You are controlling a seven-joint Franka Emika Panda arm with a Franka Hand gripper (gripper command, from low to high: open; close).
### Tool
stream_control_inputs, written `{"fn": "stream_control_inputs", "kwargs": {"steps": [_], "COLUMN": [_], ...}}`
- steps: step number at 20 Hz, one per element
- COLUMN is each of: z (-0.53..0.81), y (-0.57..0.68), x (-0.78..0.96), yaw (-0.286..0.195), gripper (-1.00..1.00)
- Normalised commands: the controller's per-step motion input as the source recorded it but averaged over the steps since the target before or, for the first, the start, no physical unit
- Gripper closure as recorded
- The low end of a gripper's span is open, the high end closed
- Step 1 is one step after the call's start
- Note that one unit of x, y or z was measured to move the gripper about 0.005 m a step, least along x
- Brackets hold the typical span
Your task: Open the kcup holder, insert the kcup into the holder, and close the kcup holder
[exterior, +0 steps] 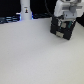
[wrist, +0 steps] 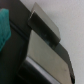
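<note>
White tabletop (exterior: 30, 55) | dark backdrop behind | arm over kcup holder (exterior: 62, 27) | jaws' opening: cannot tell

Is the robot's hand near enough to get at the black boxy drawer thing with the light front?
Probably yes. The gripper hangs right over the black boxy kcup holder, and nothing shows between them. The blur hides whether they touch.

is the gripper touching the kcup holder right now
Cannot tell. In the exterior view the gripper sits right over the kcup holder, overlapping it, but blur hides any contact or gap. The wrist view shows the holder close up, with no fingertip clearly against it.
</note>
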Motion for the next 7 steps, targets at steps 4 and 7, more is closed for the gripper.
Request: {"fn": "stream_control_inputs", "kwargs": {"steps": [4, 7], "z": [0.73, 0.02], "y": [0.30, 0.01], "x": [-0.05, 0.03], "yaw": [0.018, -0.010], "gripper": [-1.00, -1.00]}}
